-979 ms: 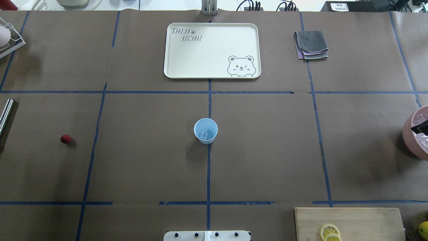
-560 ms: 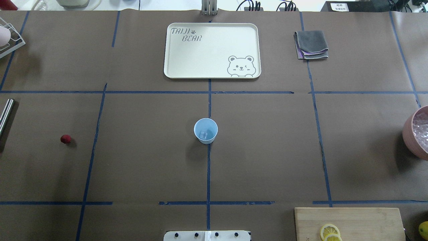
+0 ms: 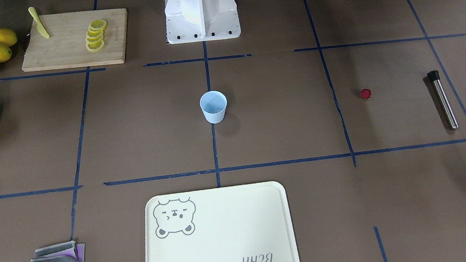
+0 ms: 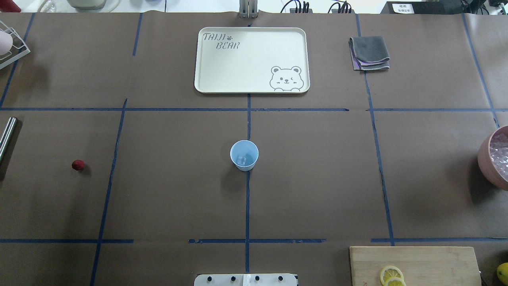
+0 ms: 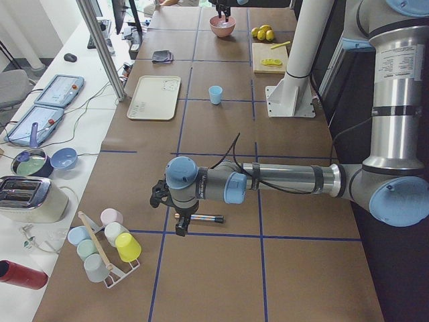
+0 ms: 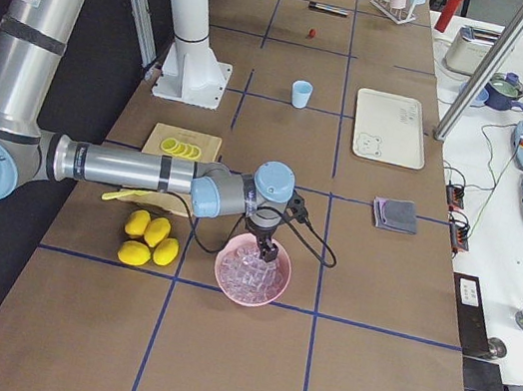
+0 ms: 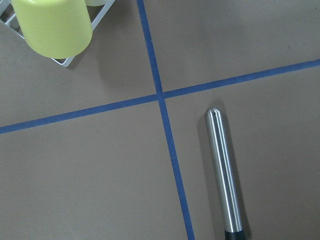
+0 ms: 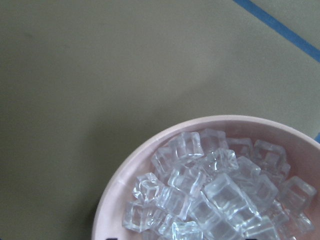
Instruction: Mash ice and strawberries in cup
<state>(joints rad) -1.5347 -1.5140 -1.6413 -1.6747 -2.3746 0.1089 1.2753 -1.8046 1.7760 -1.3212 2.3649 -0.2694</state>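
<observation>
The light-blue cup (image 4: pixel 244 155) stands upright at the centre of the overhead view, on the brown tabletop (image 4: pixel 317 178) where a blue tape line runs under it. A pale, translucent ice chunk (image 4: pixel 242 160) lies at its bottom. The strawberry (image 4: pixel 77 165) sits alone on the tabletop at the middle left of that view, well apart from the cup.

At the far left edge lies a steel rod with a black tip (image 3: pixel 442 99), flat on the tabletop. The left hand (image 5: pixel 179 228) hangs high above this rod in the left side view. Its wrist camera looks down on the rod and a tape crossing but shows no fingers, so I cannot tell how far it is open.

The right hand (image 6: pixel 269 251) hangs over the pink bowl (image 6: pixel 247 294) at the right edge of the overhead view. The bowl is heaped with clear ice cubes (image 8: pixel 210 190). This hand is open and grips nothing.
</observation>
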